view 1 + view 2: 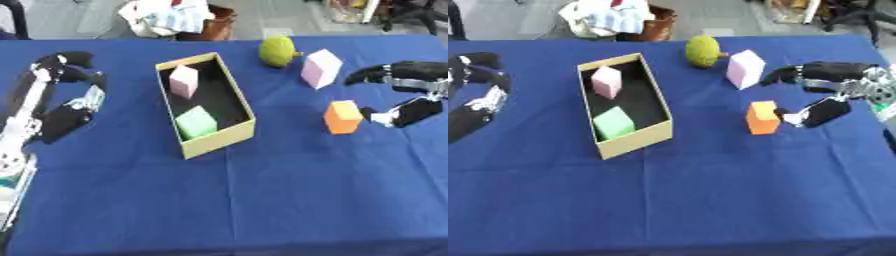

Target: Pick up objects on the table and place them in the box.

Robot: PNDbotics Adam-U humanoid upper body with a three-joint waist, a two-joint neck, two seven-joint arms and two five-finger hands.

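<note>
The cardboard box at table centre already holds a pink block and a green block. Three things are left, at its two to three o'clock: a hard-edged orange block, a pale pink block and a bumpy green ball. The right hand is spread just beside the orange block; the left hand hangs open at nine o'clock above the blue cloth.

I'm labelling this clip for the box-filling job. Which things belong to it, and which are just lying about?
Job:
box
pink block inside
green block inside
orange block
pale pink block
green round thing
right hand

Lying about:
heap of cloth beyond table
</note>
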